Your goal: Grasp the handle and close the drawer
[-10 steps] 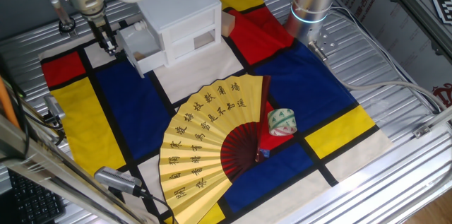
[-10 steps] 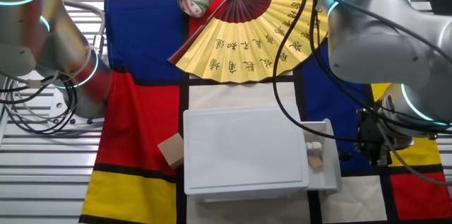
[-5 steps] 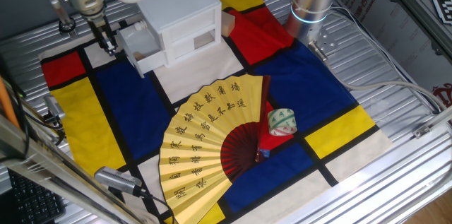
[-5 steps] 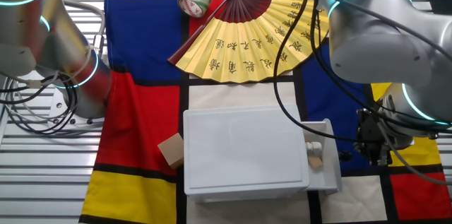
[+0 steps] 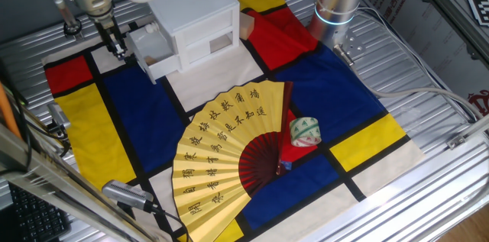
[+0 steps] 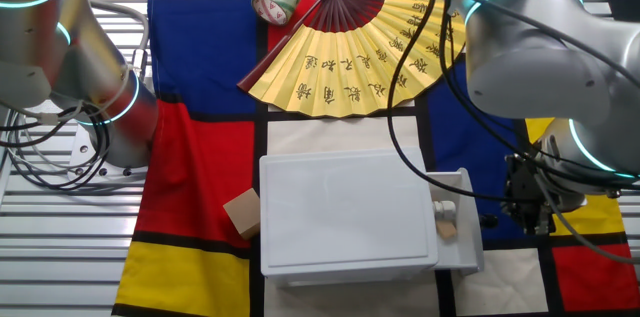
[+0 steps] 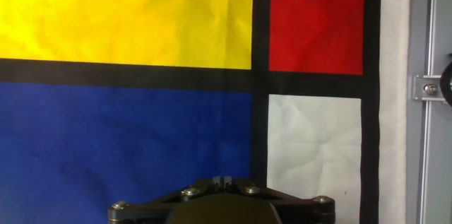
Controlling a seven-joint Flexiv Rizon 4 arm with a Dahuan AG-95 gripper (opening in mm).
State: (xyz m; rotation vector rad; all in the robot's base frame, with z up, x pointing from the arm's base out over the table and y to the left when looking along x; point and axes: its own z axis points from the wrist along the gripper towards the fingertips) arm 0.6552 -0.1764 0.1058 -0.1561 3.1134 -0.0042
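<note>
The white cabinet (image 5: 197,14) stands at the back of the patchwork cloth. Its lower drawer (image 5: 153,50) is pulled out to the left and holds small items. In the other fixed view the drawer (image 6: 458,235) sticks out to the right. I cannot make out the handle against the white front panel. My gripper (image 5: 118,48) hangs just beyond the drawer's front, apart from it, and also shows in the other fixed view (image 6: 530,219). In the hand view the gripper (image 7: 222,179) has its fingertips together with nothing between them, over blue cloth.
A yellow paper fan (image 5: 225,158) lies open in the middle, with a roll of tape (image 5: 304,131) beside it. A small brown box (image 6: 242,213) sits beside the cabinet. A second arm's base (image 5: 336,13) stands at the back right. Metal rails edge the table.
</note>
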